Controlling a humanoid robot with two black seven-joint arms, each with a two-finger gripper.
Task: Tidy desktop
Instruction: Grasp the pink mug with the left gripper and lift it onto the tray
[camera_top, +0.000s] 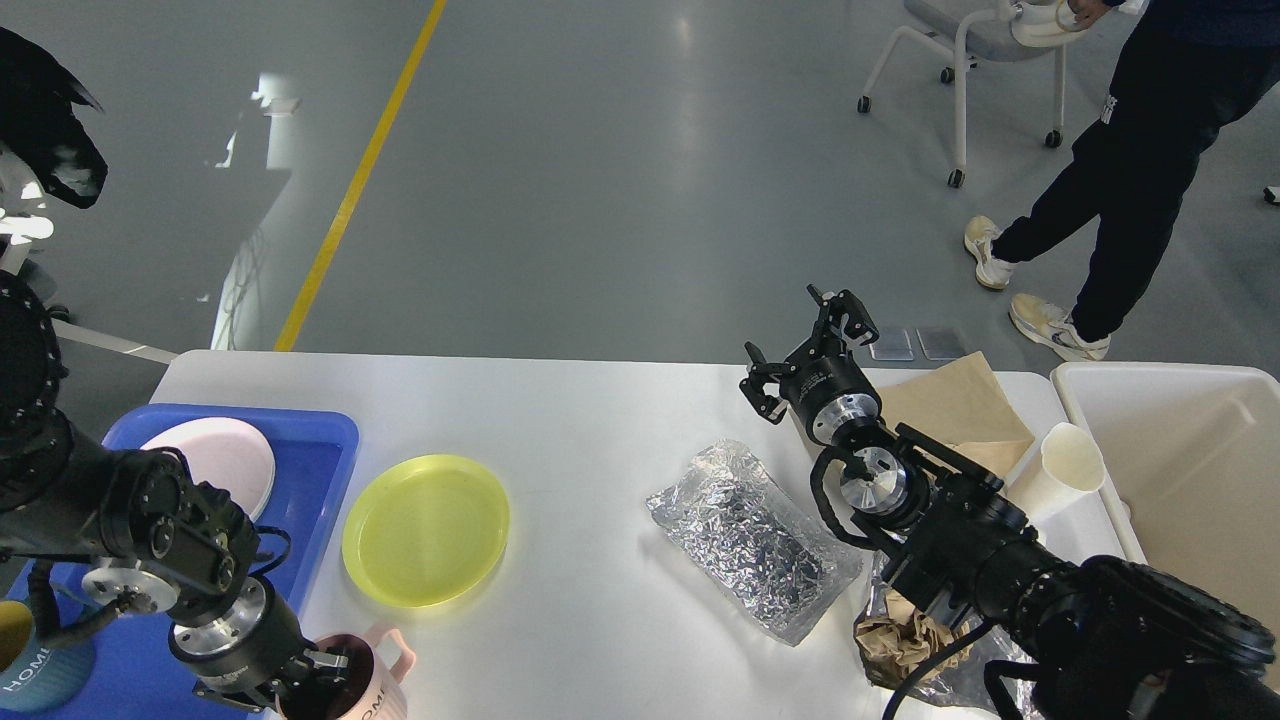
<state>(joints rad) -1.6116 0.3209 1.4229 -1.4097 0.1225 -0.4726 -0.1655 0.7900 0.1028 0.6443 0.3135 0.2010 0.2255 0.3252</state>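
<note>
The white desktop (560, 410) holds a yellow plate (425, 530), a silver foil bag (750, 540), a flat brown paper sheet (950, 400), a tipped cream paper cup (1062, 462) and a crumpled brown paper wad (900, 640). My left gripper (318, 678) is at the bottom left, shut on the rim of a pink mug (375, 680) at the table's front edge. My right gripper (802, 346) is open and empty, raised over the far edge beside the brown sheet.
A blue tray (310, 440) at the left holds a pale pink plate (220, 455) and a blue mug (30, 670). A cream bin (1190, 470) stands at the right. A person (1130, 170) walks behind, near a wheeled chair (960, 60).
</note>
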